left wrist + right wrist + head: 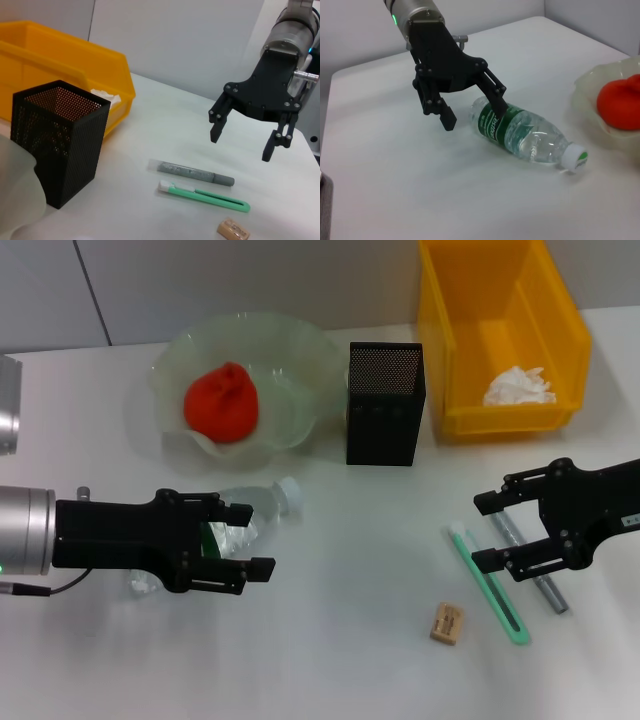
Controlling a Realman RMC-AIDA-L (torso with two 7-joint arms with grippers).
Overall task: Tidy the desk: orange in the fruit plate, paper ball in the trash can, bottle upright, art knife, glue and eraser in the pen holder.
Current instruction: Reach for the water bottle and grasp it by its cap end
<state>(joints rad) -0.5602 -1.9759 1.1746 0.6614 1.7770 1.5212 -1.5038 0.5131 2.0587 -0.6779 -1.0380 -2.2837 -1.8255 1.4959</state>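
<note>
While open, left tool (262, 537) over bottle (245, 518)

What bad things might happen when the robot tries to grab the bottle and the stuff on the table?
The bottle lies on its side, round and smooth, so it may roll away from the open left gripper. The glue and art knife lie close together under the open right gripper, which might nudge one while taking the other.

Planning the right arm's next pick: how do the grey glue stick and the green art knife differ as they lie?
The glue stick is grey, round and shorter; the art knife is green, flat and longer. The glue stick lies under the open right gripper, the art knife just beside it, toward the eraser. Both lie flat, nearly parallel, outside the pen holder.
</note>
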